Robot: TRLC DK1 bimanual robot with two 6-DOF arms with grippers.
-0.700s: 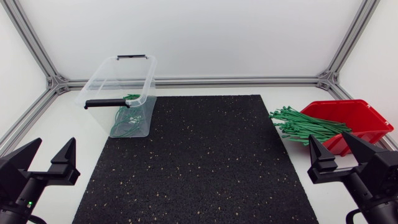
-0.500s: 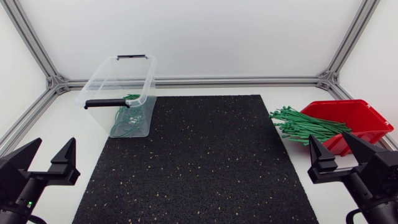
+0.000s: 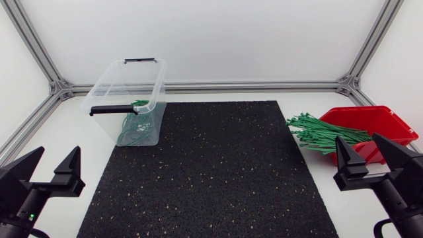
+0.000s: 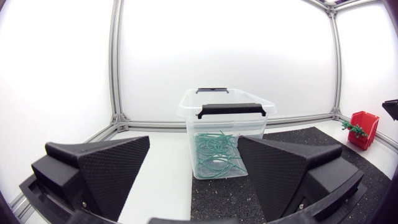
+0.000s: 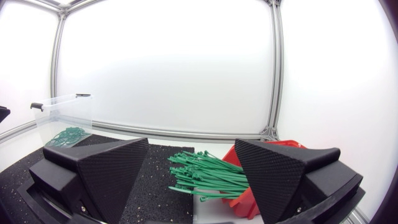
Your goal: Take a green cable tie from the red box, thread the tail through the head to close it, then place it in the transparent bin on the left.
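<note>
left gripper [image 3: 55, 157] is waiting at the near left, fingers wide apart, empty | right gripper [image 3: 360, 144] is starting to rise at the near right, also wide, empty | green cable ties [image 3: 322, 135] are sticking out of the red box [image 3: 391, 123] just ahead of it | transparent bin [image 3: 111, 84] is standing far left, holding looped ties [image 3: 133, 129]

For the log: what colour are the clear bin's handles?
Black; the handles show best in the left wrist view.
</note>
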